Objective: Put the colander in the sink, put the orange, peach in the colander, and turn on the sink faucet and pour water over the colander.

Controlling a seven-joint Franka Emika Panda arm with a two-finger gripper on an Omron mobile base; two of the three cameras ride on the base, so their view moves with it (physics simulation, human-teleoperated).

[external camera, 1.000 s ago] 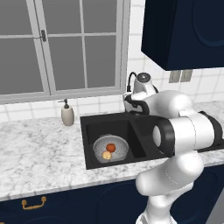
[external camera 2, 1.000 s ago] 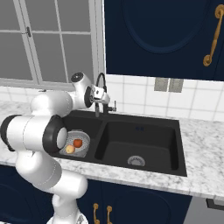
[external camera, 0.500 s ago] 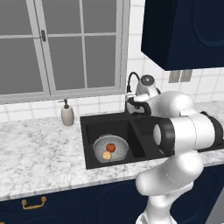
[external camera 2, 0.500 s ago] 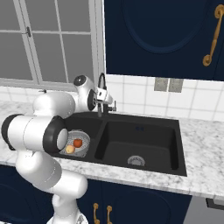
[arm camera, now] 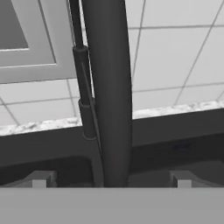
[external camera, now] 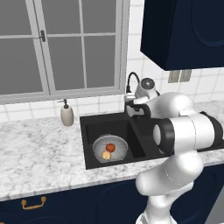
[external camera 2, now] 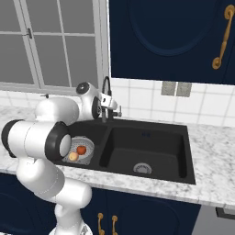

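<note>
The gripper stands with its jaws spread wide and nothing clamped between them; the two finger tips sit far apart at the bottom of the hand view, and the black upright stem of the sink faucet rises right in the gap between them, close in front, not touched by either tip that I can tell. A thinner black rod runs alongside the stem, just off to one side of the jaws' centre line. Behind the stem lie white wall tiles and a strip of marble counter.

From the left base view the hand sits at the faucet's base at the back edge of the sink. The colander rests in the left basin, below and well apart from the jaws, toward the robot's left. Inside it lie the orange and the peach, just beside each other. A beige soap dispenser stands on the counter farther left, well apart from the jaws
</note>
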